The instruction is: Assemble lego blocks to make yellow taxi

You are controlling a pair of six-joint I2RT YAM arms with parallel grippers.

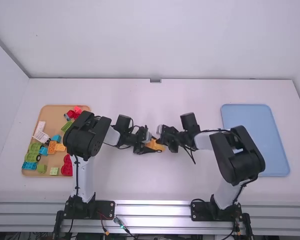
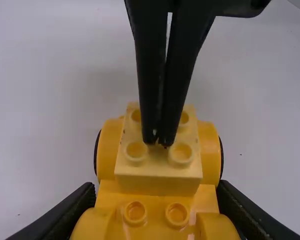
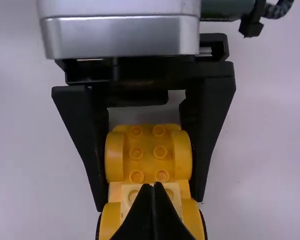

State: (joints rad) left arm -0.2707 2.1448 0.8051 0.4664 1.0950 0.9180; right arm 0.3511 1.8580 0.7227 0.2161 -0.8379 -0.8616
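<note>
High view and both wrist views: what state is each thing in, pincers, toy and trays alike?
Left pincer: shut on the toy's sides.
Right pincer: shut, tips at the pale block's top.
Yellow toy car: partly built, held.
Pale yellow block: stacked on the car; whether fully pressed down, I can't tell.
Wooden tray: holding coloured blocks.
Blue tray: lying flat.

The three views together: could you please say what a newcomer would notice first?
Probably the yellow vehicle, held in the left gripper near the high view's middle. Next, the right gripper, its closed fingertips on top of the pale yellow block. Then the tan tray of colourful bricks at the high view's left.
</note>
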